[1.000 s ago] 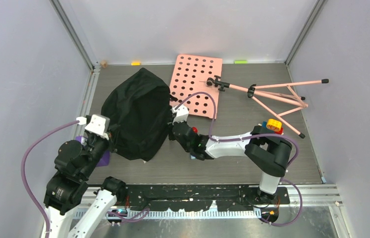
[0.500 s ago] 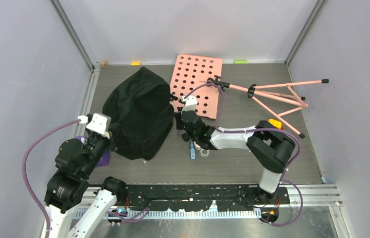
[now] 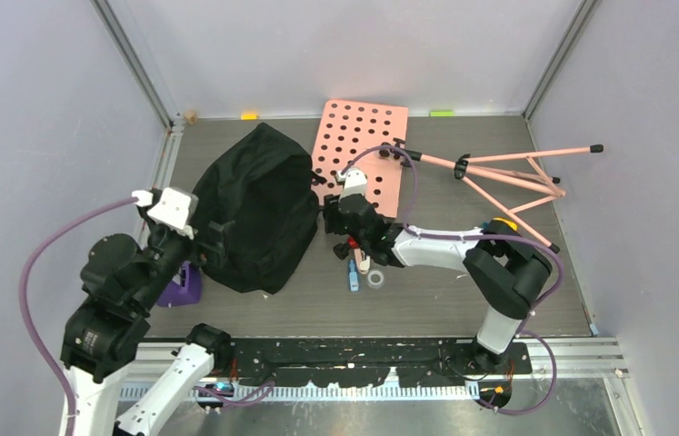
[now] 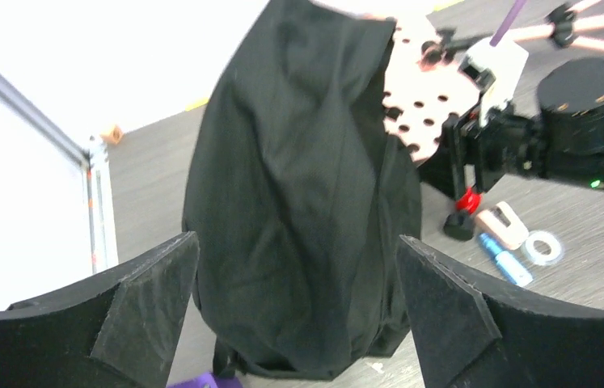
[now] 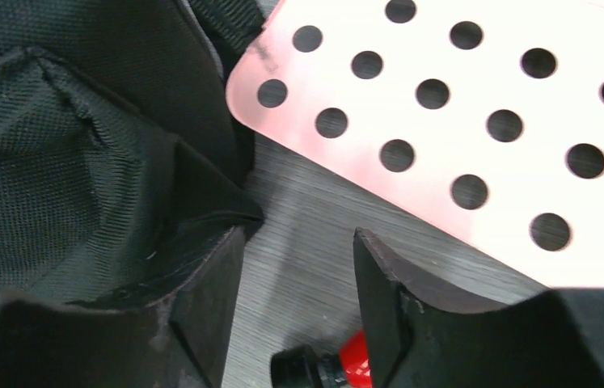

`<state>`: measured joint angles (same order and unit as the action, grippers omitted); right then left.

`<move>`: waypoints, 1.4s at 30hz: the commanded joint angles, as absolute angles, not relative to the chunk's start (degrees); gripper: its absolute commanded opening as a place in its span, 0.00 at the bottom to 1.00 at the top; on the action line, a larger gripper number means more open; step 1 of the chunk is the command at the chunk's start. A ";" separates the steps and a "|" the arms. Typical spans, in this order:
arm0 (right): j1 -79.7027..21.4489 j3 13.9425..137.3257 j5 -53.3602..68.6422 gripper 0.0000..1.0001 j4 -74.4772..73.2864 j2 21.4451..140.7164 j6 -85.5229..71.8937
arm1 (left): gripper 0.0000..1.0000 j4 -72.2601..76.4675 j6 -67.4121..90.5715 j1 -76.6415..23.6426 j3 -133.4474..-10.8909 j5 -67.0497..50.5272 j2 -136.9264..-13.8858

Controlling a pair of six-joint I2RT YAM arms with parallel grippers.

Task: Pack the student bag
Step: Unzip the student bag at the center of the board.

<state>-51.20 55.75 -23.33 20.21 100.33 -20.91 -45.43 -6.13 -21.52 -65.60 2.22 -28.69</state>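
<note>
Your student bag [image 3: 254, 213] lies slumped left of centre on the table [image 3: 463, 309], just beside the pink perforated board [image 3: 363, 150]. You cannot see its opening or contents. Your left gripper [image 4: 296, 241] gapes wide before it, empty. Your right gripper [image 5: 296, 242] stands part open at its right edge, holding nothing.

You see the large black soft fabric backpack [image 3: 254, 213] lying slumped on the left half of the dark grey desk [image 3: 444, 300], with its rounded top towards the far wall. Its cloth sags into a low mound creased by long folds. Up close, its right edge shows a coarse weave. No opening is visible to you.
</note>
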 commanded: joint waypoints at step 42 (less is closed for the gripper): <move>-29.90 46.53 -9.84 0.74 4.91 77.41 -31.94 | 0.89 -40.50 -10.42 -57.99 -66.02 35.74 -75.64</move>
